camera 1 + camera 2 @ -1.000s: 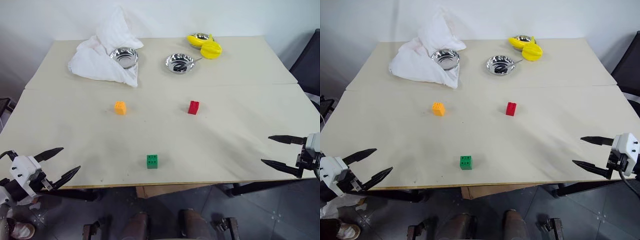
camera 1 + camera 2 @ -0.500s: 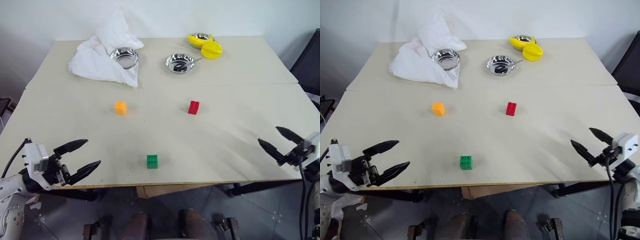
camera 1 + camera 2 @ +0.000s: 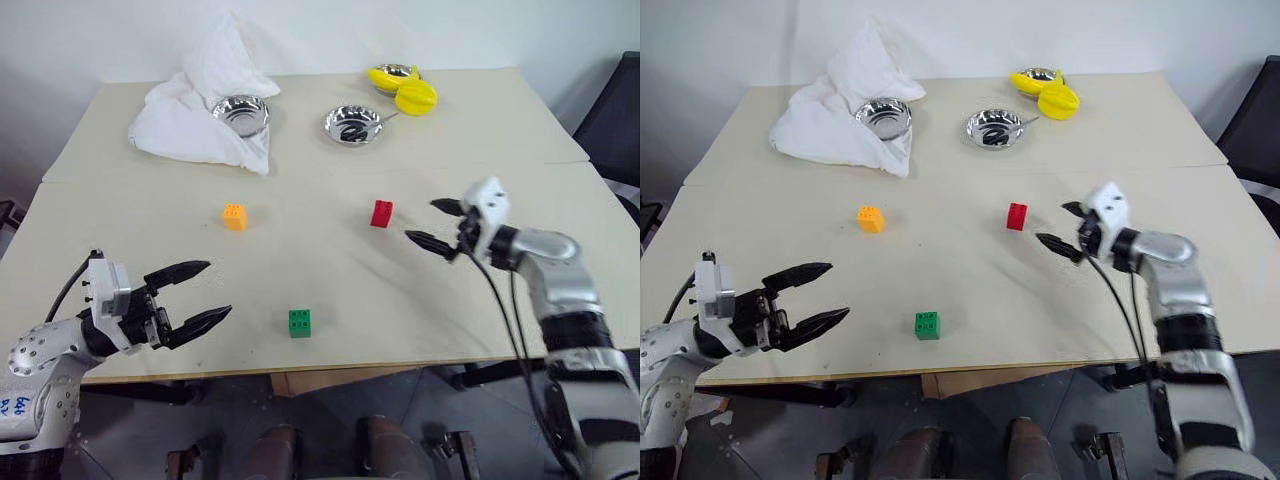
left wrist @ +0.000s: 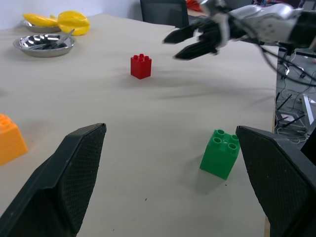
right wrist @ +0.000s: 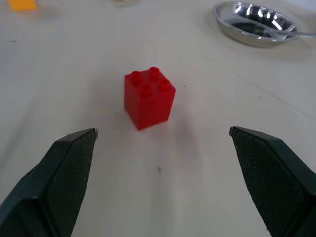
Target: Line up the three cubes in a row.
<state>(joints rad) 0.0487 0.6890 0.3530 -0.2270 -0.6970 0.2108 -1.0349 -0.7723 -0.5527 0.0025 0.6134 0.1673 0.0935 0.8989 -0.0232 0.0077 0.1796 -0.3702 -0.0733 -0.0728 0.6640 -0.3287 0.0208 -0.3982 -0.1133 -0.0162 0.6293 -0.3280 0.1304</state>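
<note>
1. Cubes sit apart on the table [image 3: 120,230] – orange cube [image 3: 235,216] far left, red cube [image 3: 381,213] far right, green cube [image 3: 301,322] near the front edge, in the middle.
2. Right gripper [image 3: 433,224] hangs just right of the red cube, fingers spread wide, holding nothing.
3. Left gripper [image 3: 203,295] waits left of the green cube – wide open and empty too.
4. These little plastic bricks look light, hard and a bit slippery.
5. Best to pinch the two flat sides, low down, not the bumpy top, or a brick may pop out or tip.
</note>
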